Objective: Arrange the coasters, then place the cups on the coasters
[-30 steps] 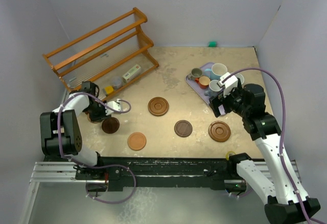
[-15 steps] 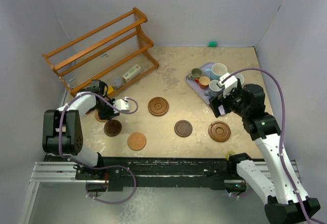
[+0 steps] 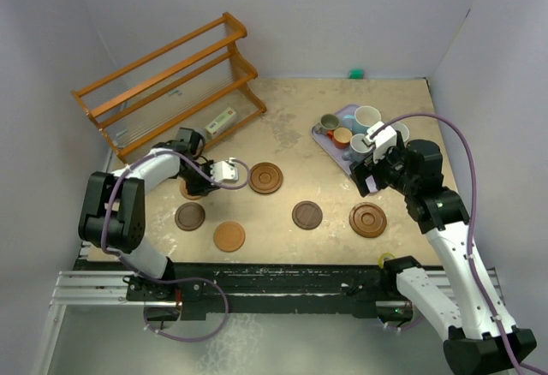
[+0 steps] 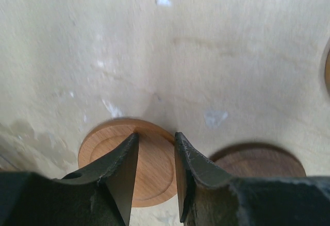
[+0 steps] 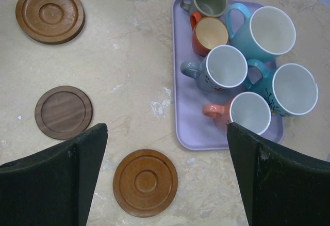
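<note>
Several round wooden coasters lie on the table: a ringed reddish-brown one (image 3: 265, 177), a dark one (image 3: 307, 215), a ringed brown one (image 3: 367, 219), a tan-orange one (image 3: 229, 236) and another dark one (image 3: 189, 216). My left gripper (image 3: 205, 181) is down on a tan coaster (image 4: 154, 172). Its fingertips (image 4: 133, 142) rest on the disc's top near the far rim, a narrow gap apart, pinching nothing. The cups (image 5: 226, 66) stand together on the lavender tray (image 5: 191, 128). My right gripper (image 5: 166, 128) hovers wide open above the tray's near left corner, holding nothing.
A wooden rack (image 3: 171, 84) with small items stands at the back left, close behind the left arm. A small green object (image 3: 355, 74) sits at the back wall. Side walls close in the table on the left and right.
The left gripper has moved right and slightly forward, sliding the tan coaster along under its tips. The right arm has not moved.
</note>
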`<state>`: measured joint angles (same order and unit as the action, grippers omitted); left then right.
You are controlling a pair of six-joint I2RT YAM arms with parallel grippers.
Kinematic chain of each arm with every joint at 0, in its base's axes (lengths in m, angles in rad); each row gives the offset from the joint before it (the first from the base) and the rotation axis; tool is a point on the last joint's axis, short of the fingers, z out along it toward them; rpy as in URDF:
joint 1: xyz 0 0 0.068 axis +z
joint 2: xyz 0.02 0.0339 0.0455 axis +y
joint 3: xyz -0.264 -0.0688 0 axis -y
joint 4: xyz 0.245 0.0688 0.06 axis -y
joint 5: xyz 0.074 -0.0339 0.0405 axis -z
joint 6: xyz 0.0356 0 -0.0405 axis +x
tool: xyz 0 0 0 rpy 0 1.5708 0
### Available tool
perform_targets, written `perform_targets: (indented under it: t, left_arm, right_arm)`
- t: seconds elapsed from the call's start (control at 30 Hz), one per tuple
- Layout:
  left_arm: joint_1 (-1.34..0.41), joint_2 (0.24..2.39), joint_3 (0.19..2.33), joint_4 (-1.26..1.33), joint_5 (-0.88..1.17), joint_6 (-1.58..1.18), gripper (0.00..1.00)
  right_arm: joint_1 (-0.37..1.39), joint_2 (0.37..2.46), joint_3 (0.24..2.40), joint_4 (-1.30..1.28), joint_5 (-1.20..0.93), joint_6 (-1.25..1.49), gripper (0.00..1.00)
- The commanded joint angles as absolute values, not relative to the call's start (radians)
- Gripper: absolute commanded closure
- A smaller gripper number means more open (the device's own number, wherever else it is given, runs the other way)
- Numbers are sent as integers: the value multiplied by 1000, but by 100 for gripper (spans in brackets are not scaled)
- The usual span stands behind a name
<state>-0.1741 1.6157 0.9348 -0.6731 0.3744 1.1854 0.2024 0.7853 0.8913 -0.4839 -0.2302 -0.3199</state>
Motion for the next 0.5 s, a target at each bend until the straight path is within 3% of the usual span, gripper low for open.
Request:
perform_targets:
  t: [0.0, 0.47]
  left_arm:
    - [-275, 1687, 980, -620, 448, 1082, 69]
    - [-405, 1750, 1119, -528, 400, 934, 65]
  right_arm:
    - [202, 777, 891, -469, -236, -332, 0]
    - [202, 783, 888, -474, -245, -333, 0]
